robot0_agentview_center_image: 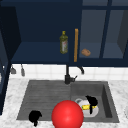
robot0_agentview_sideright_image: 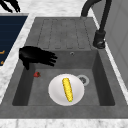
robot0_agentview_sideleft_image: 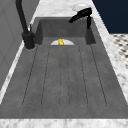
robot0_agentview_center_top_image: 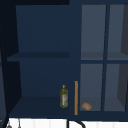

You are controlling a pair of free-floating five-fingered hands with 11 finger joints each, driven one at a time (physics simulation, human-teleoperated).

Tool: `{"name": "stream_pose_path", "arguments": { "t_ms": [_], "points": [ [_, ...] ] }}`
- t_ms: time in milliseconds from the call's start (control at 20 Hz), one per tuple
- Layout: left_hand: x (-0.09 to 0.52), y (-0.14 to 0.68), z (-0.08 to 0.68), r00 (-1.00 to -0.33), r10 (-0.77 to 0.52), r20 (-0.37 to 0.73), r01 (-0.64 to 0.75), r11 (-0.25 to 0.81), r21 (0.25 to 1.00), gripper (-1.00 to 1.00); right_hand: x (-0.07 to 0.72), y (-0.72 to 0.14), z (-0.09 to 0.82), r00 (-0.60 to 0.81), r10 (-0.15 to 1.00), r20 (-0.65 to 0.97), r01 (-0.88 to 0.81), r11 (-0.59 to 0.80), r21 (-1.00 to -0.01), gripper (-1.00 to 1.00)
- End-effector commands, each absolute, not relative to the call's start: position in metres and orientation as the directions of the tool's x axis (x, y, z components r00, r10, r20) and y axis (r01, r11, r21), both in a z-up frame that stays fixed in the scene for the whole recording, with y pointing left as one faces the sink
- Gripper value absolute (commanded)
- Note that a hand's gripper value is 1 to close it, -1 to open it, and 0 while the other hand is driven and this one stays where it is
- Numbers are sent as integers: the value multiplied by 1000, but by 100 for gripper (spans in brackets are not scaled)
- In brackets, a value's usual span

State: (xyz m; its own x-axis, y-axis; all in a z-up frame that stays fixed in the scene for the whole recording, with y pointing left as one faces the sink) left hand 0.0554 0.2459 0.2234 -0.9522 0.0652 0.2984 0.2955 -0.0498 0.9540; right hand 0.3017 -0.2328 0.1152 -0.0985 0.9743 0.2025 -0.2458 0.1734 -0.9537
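My right hand [robot0_agentview_center_image: 92, 101] hovers open over the sink basin, in front of a white plate [robot0_agentview_center_image: 93, 111] that carries a yellow corn cob [robot0_agentview_center_image: 86, 107]. From the right side, the right hand [robot0_agentview_sideright_image: 37, 56] floats with straight fingers near the basin's front wall, left of the plate [robot0_agentview_sideright_image: 56, 91] and the corn [robot0_agentview_sideright_image: 67, 89]. From the left side, the right hand [robot0_agentview_sideleft_image: 81, 15] hangs above the basin's far end, beyond the plate [robot0_agentview_sideleft_image: 68, 42]. My left hand [robot0_agentview_center_image: 35, 117] floats at the drainboard's front left corner, fingers relaxed, holding nothing; the left hand [robot0_agentview_sideright_image: 10, 5] also shows far off at the top left.
A red ball [robot0_agentview_center_image: 67, 114] shows at the sink's front edge, and a small red thing [robot0_agentview_sideright_image: 36, 74] lies in the basin. The black faucet [robot0_agentview_center_image: 67, 75] stands behind the sink. An open wall cabinet holds an oil bottle [robot0_agentview_center_top_image: 64, 97] and a bread roll [robot0_agentview_center_top_image: 86, 106].
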Motion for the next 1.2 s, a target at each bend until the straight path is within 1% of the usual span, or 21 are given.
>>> {"name": "stream_pose_path", "arguments": {
  "t_ms": [0, 150, 400, 550, 800, 950, 1150],
  "points": [
    [55, 246, 223, -952, 65, 298, 296, -50, 954, 0, 309, -236, 103, -151, 977, 149, -345, 89, -934, -100],
    [55, 246, 223, -952, 65, 298, 295, -50, 954, 0, 314, -241, 100, -144, 983, 117, -411, 49, -910, -100],
    [55, 246, 223, -952, 65, 298, 295, -50, 954, 0, 339, -241, 93, -93, 991, 93, -516, 32, -856, -100],
    [55, 246, 223, -952, 65, 298, 295, -50, 954, 0, 350, -236, 89, -87, 995, 45, -566, -12, -825, -100],
    [55, 246, 223, -952, 65, 298, 295, -50, 954, 0, 363, -222, 67, -78, 996, -44, -529, -79, -845, -100],
    [55, 246, 223, -952, 65, 298, 295, -50, 954, 0, 368, -220, 55, -74, 996, -58, -511, -87, -855, -100],
    [55, 246, 223, -952, 65, 298, 295, -50, 954, 0, 371, -224, 42, -94, 995, -20, -496, -64, -866, -100]
  ]
}}
